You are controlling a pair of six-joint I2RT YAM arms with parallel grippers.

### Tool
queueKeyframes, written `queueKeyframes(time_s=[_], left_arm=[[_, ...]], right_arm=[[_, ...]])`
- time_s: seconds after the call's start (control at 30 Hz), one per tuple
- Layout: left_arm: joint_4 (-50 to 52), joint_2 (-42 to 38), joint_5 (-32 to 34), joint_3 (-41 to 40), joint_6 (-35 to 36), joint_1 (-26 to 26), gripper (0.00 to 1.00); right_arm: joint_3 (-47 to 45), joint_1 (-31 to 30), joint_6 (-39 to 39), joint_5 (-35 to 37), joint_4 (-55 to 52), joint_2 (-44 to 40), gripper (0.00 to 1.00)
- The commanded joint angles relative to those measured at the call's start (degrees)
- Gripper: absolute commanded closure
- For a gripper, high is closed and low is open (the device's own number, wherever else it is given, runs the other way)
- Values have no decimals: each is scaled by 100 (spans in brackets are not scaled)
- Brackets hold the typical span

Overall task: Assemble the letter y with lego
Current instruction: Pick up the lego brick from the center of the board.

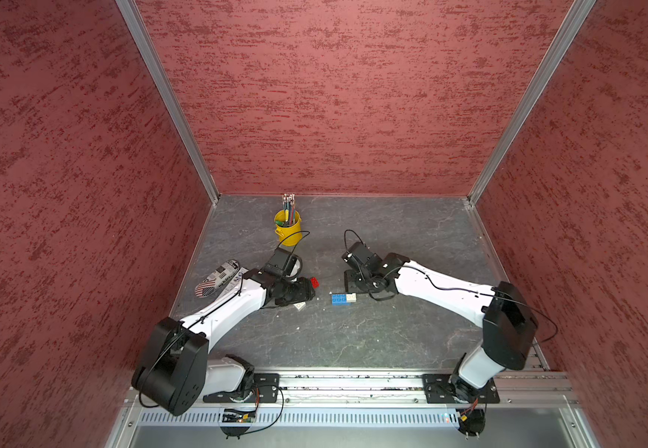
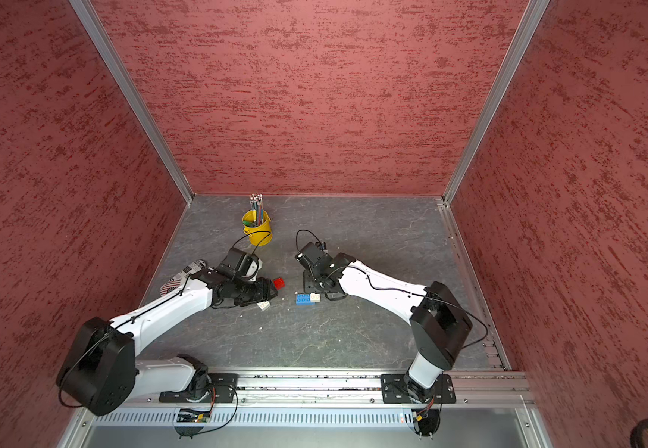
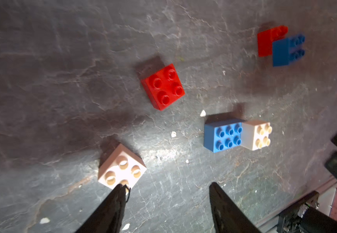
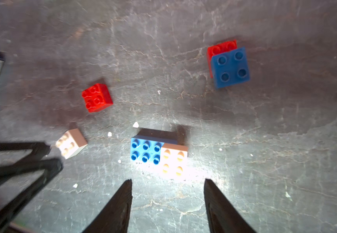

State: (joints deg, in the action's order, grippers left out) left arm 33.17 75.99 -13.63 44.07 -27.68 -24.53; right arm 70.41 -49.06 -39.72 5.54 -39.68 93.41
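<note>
Grey stone-look bench (image 3: pixel 62 80) lies under both tools. The left tool (image 3: pixel 167 184) is spread and empty, with a loose white brick (image 3: pixel 122 166) at one fingertip. Ahead of it sits a red brick (image 3: pixel 163 86); farther off, a square blue brick (image 3: pixel 286 50) partly covers another red brick (image 3: pixel 266 42). The right tool (image 4: pixel 168 180) is also spread and empty. Just ahead of it, a second white brick (image 4: pixel 173 161) is joined to the end of the long blue brick (image 4: pixel 145 153).

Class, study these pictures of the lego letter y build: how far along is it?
Done: one white brick sits at one end of the long blue brick; a blue square is stacked over a red brick. In hand: nothing; the left gripper and right gripper are open. Left: the loose white brick, the loose red brick, and joining everything.
</note>
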Motion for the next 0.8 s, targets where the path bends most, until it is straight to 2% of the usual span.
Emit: queueKeyframes(time_s=[0.0,0.23,0.6,0.77], left_arm=[[241,283,370,213,-15,47,32],[244,794,436,287,-60,-7,32],[530,949,702,452,-459,-692,39],[670,1128,968,592,-601,-778,46]], right_arm=[[-278,27,288,-59,487,-184,40],[-611,144,588,-133,750,-484,40],[-915,501,903,-220,890,-658,40],[-915,542,999,-238,883,-633,41]])
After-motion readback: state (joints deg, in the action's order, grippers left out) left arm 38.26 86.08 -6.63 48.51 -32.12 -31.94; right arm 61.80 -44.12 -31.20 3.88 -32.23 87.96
